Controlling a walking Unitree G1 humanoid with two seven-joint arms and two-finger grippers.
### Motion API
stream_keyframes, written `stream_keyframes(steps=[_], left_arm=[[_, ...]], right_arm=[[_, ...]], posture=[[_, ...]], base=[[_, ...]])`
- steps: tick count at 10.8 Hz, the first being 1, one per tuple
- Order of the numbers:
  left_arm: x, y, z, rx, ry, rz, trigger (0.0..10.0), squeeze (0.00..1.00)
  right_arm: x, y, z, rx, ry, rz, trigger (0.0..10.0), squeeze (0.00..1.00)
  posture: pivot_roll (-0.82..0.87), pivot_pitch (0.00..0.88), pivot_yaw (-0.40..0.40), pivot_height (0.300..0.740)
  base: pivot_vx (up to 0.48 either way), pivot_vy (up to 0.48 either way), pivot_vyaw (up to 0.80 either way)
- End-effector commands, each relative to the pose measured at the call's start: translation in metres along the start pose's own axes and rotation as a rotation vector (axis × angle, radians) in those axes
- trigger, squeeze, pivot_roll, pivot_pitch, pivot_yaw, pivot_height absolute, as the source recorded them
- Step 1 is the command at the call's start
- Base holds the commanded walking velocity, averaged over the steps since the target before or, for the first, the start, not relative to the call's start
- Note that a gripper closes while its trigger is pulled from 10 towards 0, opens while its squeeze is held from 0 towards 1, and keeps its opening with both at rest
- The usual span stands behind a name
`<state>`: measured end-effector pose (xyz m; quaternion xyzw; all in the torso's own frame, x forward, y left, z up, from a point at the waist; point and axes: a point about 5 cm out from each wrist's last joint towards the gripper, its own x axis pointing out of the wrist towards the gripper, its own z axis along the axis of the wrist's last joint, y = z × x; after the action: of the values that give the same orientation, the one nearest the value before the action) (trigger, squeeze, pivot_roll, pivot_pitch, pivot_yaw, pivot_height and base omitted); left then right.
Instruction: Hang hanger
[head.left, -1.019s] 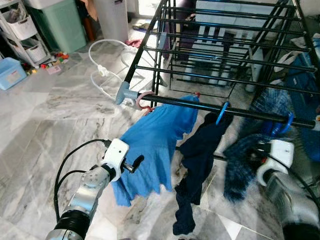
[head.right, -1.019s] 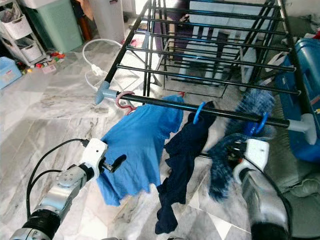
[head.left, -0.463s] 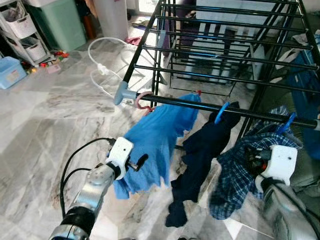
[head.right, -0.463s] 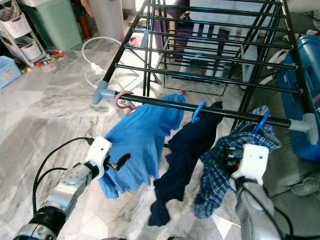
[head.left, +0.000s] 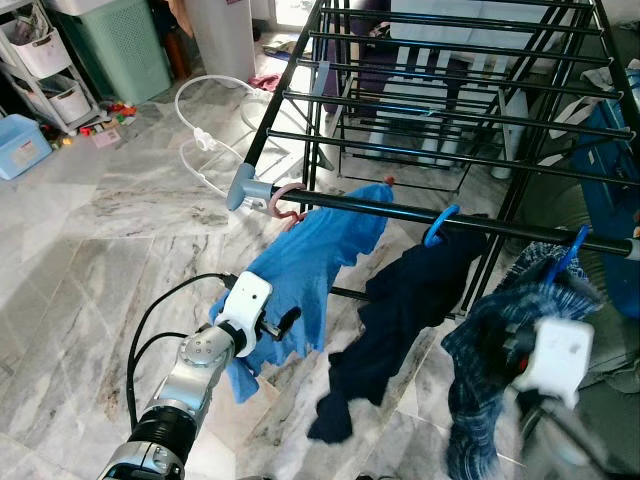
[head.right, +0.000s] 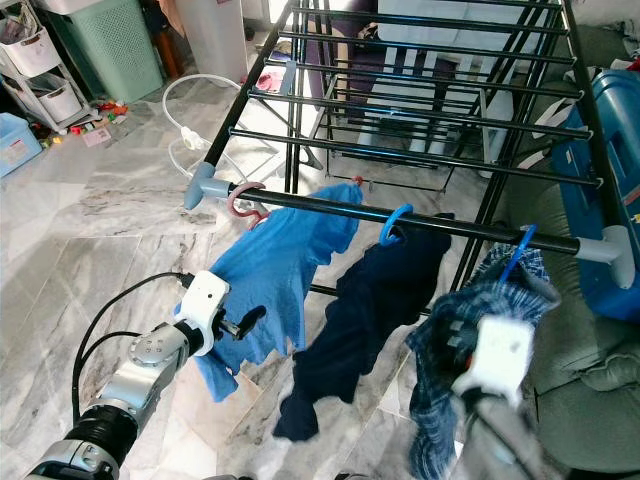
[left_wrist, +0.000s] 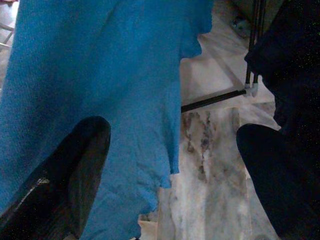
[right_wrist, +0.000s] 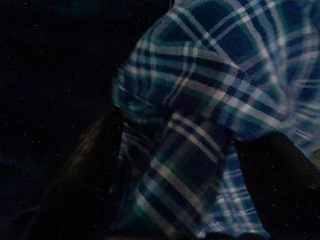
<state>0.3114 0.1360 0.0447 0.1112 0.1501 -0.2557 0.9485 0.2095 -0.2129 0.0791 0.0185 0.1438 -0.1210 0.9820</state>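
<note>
A black drying rack (head.left: 450, 215) stands ahead. Three hangers hook over its front bar. A pink hanger (head.left: 283, 203) carries a blue shirt (head.left: 310, 270). A blue hanger (head.left: 438, 225) holds a navy garment (head.left: 400, 300). Another blue hanger (head.left: 567, 253) bears a plaid shirt (head.left: 500, 330). My left gripper (head.left: 285, 322) is open at the blue shirt's lower edge, and the cloth hangs in front of its fingers (left_wrist: 75, 165). My right gripper (right_wrist: 185, 150) is low at the right behind its white wrist box (head.left: 555, 352), open, with plaid cloth between its fingers (right_wrist: 90, 165).
A green laundry basket (head.left: 125, 45), white drawers (head.left: 45, 60) and a blue bin (head.left: 20, 145) stand at the back left. A white hose (head.left: 205, 140) loops on the marble floor by the rack's left corner. A blue bag (head.right: 610, 200) sits at the right.
The plaid shirt has dropped and now hangs from its hook on the bar, while my right arm has pulled back. All garments swing. My left gripper has moved in front of the blue shirt.
</note>
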Motion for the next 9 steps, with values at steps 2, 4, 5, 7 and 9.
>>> stream_keyframes(steps=[2,4,5,7,9], left_arm=[[0.002,-0.002,-0.001,0.005,0.011,-0.015,10.0,0.0],[0.004,-0.002,-0.001,0.006,0.019,-0.023,10.0,0.0],[0.005,-0.003,-0.001,0.008,0.02,-0.029,10.0,0.0],[0.004,0.005,0.013,0.02,-0.06,-0.025,10.0,0.0],[-0.005,0.017,0.024,0.062,-0.147,0.025,10.0,0.0]], right_arm=[[-0.005,0.0,-0.005,0.002,-0.007,-0.075,10.0,1.0],[-0.011,0.003,-0.004,0.022,-0.041,-0.119,10.0,1.0],[-0.013,0.002,-0.002,0.012,-0.066,-0.143,10.0,1.0],[-0.024,-0.001,0.014,-0.065,-0.191,-0.205,10.0,1.0],[-0.036,0.0,0.014,-0.036,-0.211,-0.226,10.0,1.0]], posture=[[0.0,0.084,0.024,0.74],[-0.01,0.085,0.032,0.74],[-0.01,0.085,0.034,0.74],[-0.02,0.083,0.042,0.74],[-0.02,0.084,0.039,0.74]], base=[[0.0,0.0,0.0],[0.0,0.0,0.0],[0.0,0.0,0.0],[0.0,0.0,0.0],[0.0,0.0,0.0]])
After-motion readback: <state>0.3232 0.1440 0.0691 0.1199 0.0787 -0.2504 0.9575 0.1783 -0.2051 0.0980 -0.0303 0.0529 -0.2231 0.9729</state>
